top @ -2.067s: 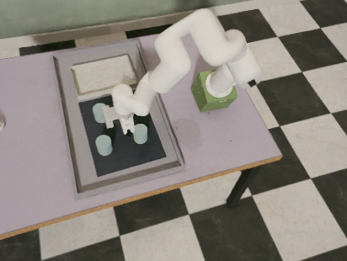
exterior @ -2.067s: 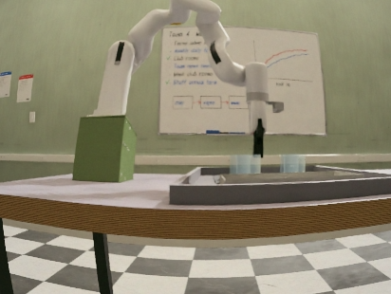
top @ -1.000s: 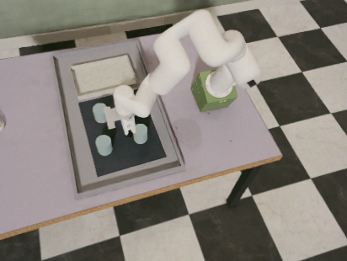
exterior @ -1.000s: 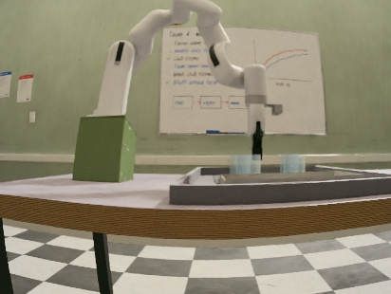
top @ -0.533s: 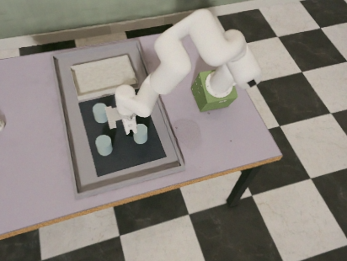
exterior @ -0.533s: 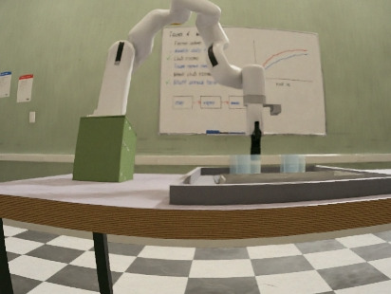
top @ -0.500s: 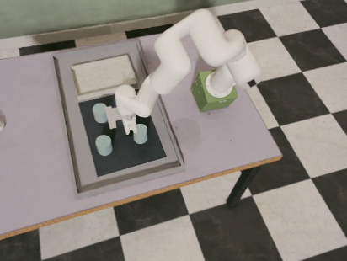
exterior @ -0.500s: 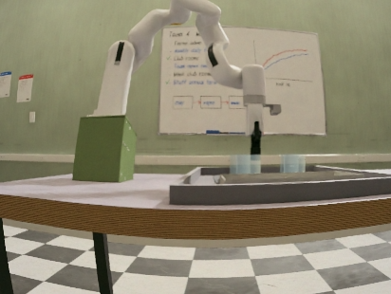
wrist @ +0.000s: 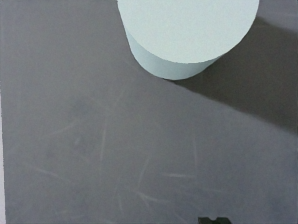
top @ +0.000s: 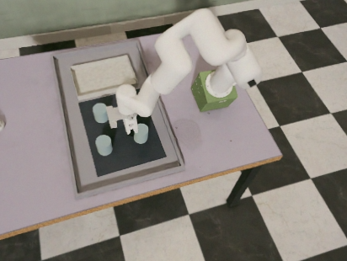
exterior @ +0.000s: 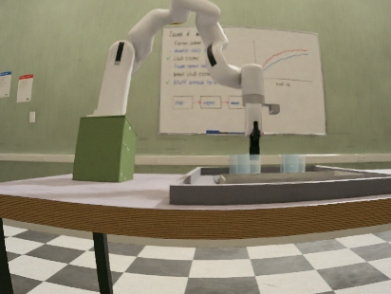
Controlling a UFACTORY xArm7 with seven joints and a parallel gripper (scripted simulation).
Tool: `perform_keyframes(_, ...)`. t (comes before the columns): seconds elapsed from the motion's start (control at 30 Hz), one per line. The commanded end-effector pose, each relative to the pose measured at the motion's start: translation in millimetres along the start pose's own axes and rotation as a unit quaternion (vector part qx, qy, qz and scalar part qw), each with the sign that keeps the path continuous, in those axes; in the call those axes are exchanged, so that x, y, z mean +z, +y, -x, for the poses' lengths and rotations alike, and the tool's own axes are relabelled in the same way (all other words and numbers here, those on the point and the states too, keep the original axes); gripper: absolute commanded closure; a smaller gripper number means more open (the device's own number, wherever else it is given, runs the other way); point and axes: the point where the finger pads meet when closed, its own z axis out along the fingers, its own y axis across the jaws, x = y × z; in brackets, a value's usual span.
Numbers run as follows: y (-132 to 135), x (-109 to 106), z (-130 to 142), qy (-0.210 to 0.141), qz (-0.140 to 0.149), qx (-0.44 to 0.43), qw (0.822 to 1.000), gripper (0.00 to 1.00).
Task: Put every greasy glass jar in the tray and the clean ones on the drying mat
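Observation:
Three pale blue-green jars (top: 100,113) (top: 104,145) (top: 141,134) stand upright on the dark drying mat (top: 126,163) (wrist: 75,150); a fourth is not visible in the top view. In the exterior view, jars show as a left pair (exterior: 244,164) and a right group (exterior: 292,164), partly overlapping. My gripper (top: 131,132) (exterior: 254,153) (wrist: 215,220) is shut and empty, pointing down, its tips near jar-rim height beside the front right jar. One jar (wrist: 187,30) fills the top of the wrist view, apart from the fingertips. The cream tray (top: 105,73) holds no jar.
A raised grey frame (top: 69,126) (exterior: 285,193) surrounds the mat and the tray. The green base block (top: 212,103) (exterior: 102,149) carries the arm beside it. A small white object (top: 2,123) shows at the left edge of the top view.

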Motion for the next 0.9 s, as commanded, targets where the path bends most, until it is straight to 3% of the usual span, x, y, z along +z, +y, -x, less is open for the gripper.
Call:
perform_keyframes(0.0,0.3,-2.1,-1.1,0.002,0.000,0.000,1.000,1.00)
perform_keyframes(0.87,0.3,-4.6,2.1,0.002,0.000,0.000,1.000,1.00)
